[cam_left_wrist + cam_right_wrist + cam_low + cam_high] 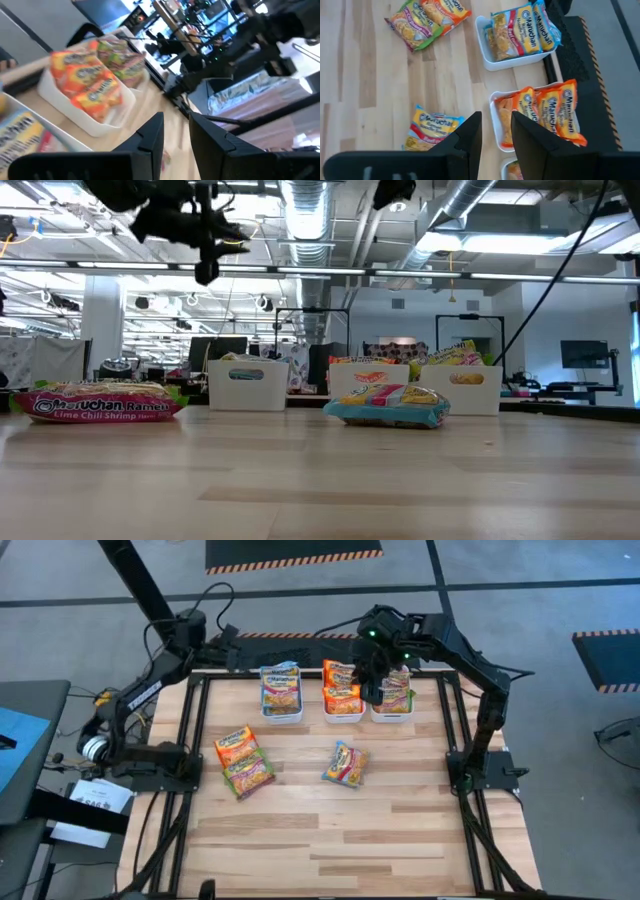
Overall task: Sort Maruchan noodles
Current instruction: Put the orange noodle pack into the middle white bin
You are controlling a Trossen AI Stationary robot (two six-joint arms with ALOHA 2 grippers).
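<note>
Maruchan noodles (243, 760) on table, right hand (371, 690) over bins, narrow, empty, left hand (175, 131) narrow

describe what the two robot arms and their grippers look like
Both arms are dark, almost black, built from slim jointed segments with black cables looped along them. The right arm shows a small green light near its wrist. The left arm carries a pale lettered label on one link. Each gripper, right gripper and left gripper, ends in two flat, dark, blade-like fingers.

My white bins (283, 712) hold blue-red packets (281, 686) and orange packets (341, 685), while a green-edged packet (243, 762) lies on the pale striped wood table (330, 830).
</note>
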